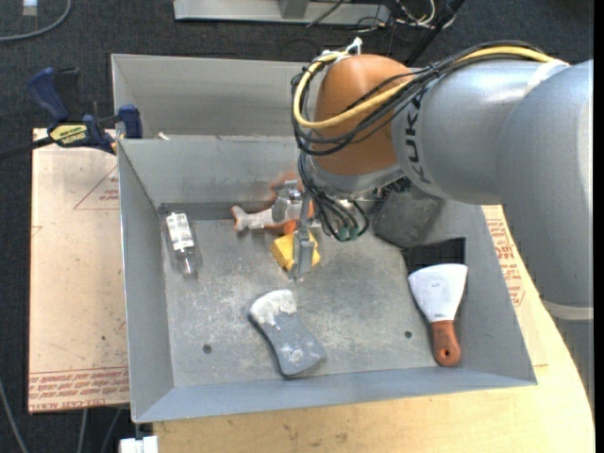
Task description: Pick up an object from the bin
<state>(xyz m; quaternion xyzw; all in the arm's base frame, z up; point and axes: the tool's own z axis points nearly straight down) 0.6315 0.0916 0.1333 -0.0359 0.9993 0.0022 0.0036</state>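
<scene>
My gripper (301, 260) reaches down under the orange cover into the middle of the bin. Its tip sits right at a small yellow block (282, 251), which it partly hides. Just behind and to the left lies a brown-orange toy-like piece (251, 219). A grey and white sock-like bundle (287, 334) lies in front of the gripper, apart from it.
A small clear bottle (178, 233) lies by the left wall. At the right are a scraper (440, 301) with a white blade and brown handle, a black flat piece (436, 251) and a dark grey lump (407, 217) under the arm.
</scene>
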